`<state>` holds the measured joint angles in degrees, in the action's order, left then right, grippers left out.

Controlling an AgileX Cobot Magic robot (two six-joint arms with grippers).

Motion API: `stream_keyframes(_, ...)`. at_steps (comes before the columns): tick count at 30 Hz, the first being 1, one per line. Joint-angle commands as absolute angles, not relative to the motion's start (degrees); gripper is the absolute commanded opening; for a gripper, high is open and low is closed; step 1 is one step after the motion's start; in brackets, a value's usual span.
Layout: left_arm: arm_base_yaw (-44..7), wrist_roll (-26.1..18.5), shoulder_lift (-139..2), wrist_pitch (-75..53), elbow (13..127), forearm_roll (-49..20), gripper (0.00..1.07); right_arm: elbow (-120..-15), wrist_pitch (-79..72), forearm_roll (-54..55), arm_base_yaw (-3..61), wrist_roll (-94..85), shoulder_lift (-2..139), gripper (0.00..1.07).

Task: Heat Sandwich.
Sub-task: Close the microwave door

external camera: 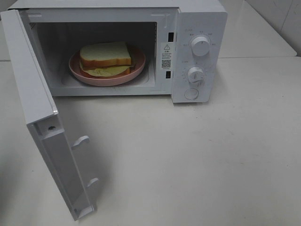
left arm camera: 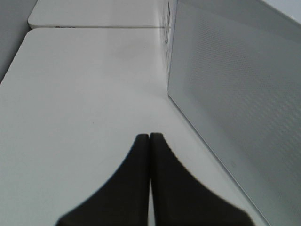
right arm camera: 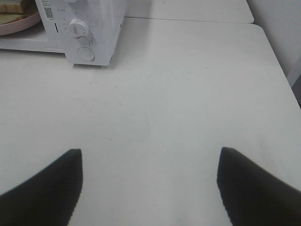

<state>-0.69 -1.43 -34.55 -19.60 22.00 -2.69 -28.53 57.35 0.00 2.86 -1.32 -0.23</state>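
Note:
The sandwich [external camera: 105, 57], two thick white slices with brown crust and pale yellow filling, lies on a round pink plate [external camera: 136, 71] inside the open white microwave [external camera: 195, 19]. The microwave door [external camera: 35, 108] is swung wide open toward the front left. Neither gripper shows in the exterior high view. In the left wrist view my left gripper [left arm camera: 149, 137] is shut and empty, close beside the outer face of the door [left arm camera: 235, 103]. In the right wrist view my right gripper [right arm camera: 149, 157] is open and empty over bare table, well in front of the microwave's control panel [right arm camera: 82, 28].
The control panel carries two knobs [external camera: 201, 46] [external camera: 195, 74] and a round button [external camera: 191, 93]. The white table [external camera: 197, 160] has a seam behind the microwave. A wall edge shows at the far right [right arm camera: 294, 70].

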Motion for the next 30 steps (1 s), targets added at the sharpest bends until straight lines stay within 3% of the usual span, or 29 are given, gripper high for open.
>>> stream_keyframes(1, -0.7, -1.7, -36.7, -9.6, 18.9, -2.8, 0.00, -28.5, 57.0, 0.0, 2.5, -1.9, -1.8, 0.76)
stream_keyframes(12, -0.7, -1.5, -54.9, 24.5, 10.8, -2.8, 0.00, -28.5, 57.0, 0.0, 2.5, -1.9, -1.8, 0.76)
stream_keyframes(20, -0.9, -1.2, -66.7, 35.4, 11.3, -2.5, 0.00, -28.5, 57.0, 0.0, 2.5, -1.9, -1.8, 0.76)
stream_keyframes(25, -0.9, 1.1, -70.5, 37.6, 13.3, 4.0, 0.00, -28.5, 57.0, 0.0, 2.5, -1.9, -1.8, 0.76)
stream_keyframes(30, -0.9, 6.6, -73.6, 40.5, 14.3, 13.0, 0.00, -28.5, 57.0, 0.0, 2.5, -1.9, -1.8, 0.76)
